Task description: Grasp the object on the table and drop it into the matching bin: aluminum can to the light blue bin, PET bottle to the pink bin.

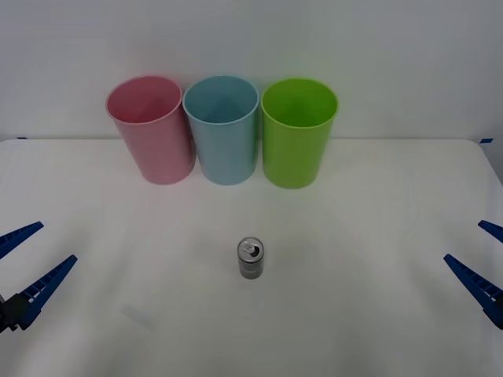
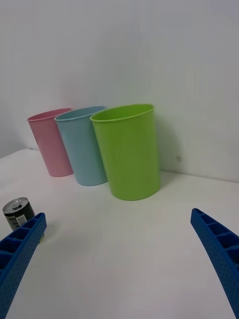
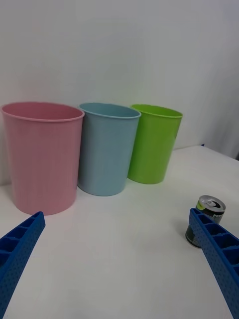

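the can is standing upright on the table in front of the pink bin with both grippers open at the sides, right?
Not quite: the front view shows the can standing upright before the light blue bin, not the pink bin. The left gripper and right gripper are open at the sides.

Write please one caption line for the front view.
Upright can on white table before pink, light blue, green bins; open grippers wait at sides.

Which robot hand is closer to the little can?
Left, though only slightly. The left gripper sits open at the table's left edge; the right gripper sits open at the right edge, with the can between them.
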Action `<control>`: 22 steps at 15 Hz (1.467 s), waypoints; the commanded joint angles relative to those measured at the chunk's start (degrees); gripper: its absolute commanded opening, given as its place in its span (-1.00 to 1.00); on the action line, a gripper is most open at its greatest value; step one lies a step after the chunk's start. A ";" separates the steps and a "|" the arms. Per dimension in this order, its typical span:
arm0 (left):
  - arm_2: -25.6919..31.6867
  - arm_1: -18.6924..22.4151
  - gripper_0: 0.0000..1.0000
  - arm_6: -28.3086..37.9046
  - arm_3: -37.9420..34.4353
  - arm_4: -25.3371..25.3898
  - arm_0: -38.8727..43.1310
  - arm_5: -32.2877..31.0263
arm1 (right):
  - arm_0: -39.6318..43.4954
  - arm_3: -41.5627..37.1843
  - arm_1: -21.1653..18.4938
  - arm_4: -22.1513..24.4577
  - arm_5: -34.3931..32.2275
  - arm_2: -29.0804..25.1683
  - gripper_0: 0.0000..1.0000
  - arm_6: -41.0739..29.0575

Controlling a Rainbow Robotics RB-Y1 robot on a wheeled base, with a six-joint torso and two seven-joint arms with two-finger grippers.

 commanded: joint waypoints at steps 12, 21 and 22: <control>0.00 0.00 1.00 0.00 0.00 0.00 0.00 0.00 | 0.48 0.96 1.82 2.04 0.21 4.16 1.00 1.32; 0.00 0.00 1.00 0.00 0.00 0.00 0.00 0.00 | -2.16 4.47 1.29 5.03 2.50 14.27 1.00 5.45; 0.00 0.00 1.00 0.00 0.00 0.00 0.00 0.00 | -3.21 5.70 1.12 5.12 2.59 15.76 1.00 7.30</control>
